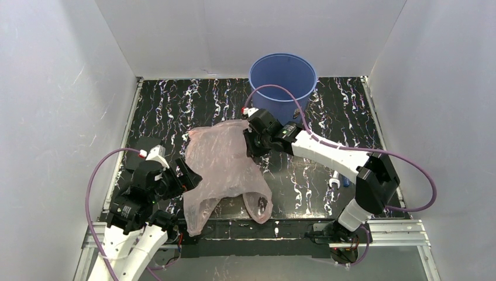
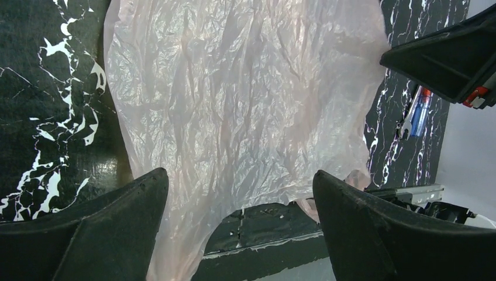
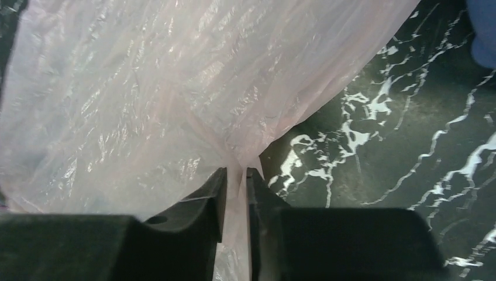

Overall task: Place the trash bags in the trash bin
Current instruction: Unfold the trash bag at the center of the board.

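Pinching the trash bag (image 1: 225, 158), right jaws clench; left jaws gape over it.

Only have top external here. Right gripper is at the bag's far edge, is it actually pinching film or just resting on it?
Observer: Pinching. The right wrist view shows the right gripper shut on a gathered fold of the trash bag, with film running down between the jaws.
Operator: Left one holding anything?
Observer: No. In the left wrist view the left gripper is open, jaws wide apart over the crinkled film, gripping nothing.
Operator: Small thing near the right arm's elbow, what is it?
Observer: The left wrist view shows a screwdriver with a blue and red-orange handle, lying on the table past the bag's edge.
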Tool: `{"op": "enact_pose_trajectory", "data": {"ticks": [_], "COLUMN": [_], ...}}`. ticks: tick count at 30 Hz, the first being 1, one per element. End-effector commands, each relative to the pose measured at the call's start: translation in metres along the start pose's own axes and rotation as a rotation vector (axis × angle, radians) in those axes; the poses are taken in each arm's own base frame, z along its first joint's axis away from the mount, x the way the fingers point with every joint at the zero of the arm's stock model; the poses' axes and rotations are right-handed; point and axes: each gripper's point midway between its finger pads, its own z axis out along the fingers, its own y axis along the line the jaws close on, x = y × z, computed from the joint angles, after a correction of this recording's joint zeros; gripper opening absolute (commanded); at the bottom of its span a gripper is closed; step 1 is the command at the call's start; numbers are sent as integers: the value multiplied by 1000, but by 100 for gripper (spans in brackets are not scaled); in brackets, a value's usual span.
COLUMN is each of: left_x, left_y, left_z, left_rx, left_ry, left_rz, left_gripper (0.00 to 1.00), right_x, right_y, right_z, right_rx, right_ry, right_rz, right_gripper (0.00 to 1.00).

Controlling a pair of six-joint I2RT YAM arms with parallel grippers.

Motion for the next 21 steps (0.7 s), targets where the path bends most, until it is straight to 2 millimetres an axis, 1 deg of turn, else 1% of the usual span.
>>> {"op": "enact_pose_trajectory", "data": {"ticks": [1, 3, 4, 5, 6, 8, 10, 11, 12, 14, 16, 17, 18, 21], "left_x": [6, 7, 7, 7, 7, 6, 6, 7, 7, 7, 6, 5, 4, 3], "left_y": [-2, -2, -2, -3, -4, -5, -4, -4, -4, -5, -5, -5, -6, -7], "left_z": [6, 7, 8, 7, 6, 6, 5, 5, 6, 8, 8, 8, 8, 11], "left_rx": [12, 12, 10, 14, 18, 22, 18, 15, 15, 21, 23, 24, 25, 33], "left_ry": [33, 41, 45, 44, 44, 44, 43, 43, 44, 45, 39, 33, 27, 22], "left_rz": [-7, -9, -12, -15, -17, -14, -12, -15, -18, -25, -26, -27, -26, -29], "left_gripper": [92, 92, 92, 92, 92, 92, 92, 92, 93, 93, 93, 93, 93, 93], "right_x": [-23, -26, -25, -23, -20, -8, 7, 15, 23, 46, 68, 80, 96, 122], "right_y": [-1, 2, 4, 3, -1, -18, -35, -40, -45, -55, -54, -52, -51, -41], "right_z": [-32, -45, -52, -57, -63, -75, -90, -96, -108, -116, -122, -121, -116, -109], "right_rx": [16, 0, -15, -20, -8, 45, 91, 90, 80, 70, 5, -35, -73, -172], "right_ry": [-72, -98, -116, -136, -157, -205, -264, -295, -338, -368, -382, -378, -352, -296], "right_rz": [-90, -89, -80, -66, -42, 15, 124, 165, 205, 302, 386, 421, 455, 523], "right_gripper": [35, 53, 56, 56, 57, 68, 76, 78, 79, 81, 82, 83, 83, 86]}}
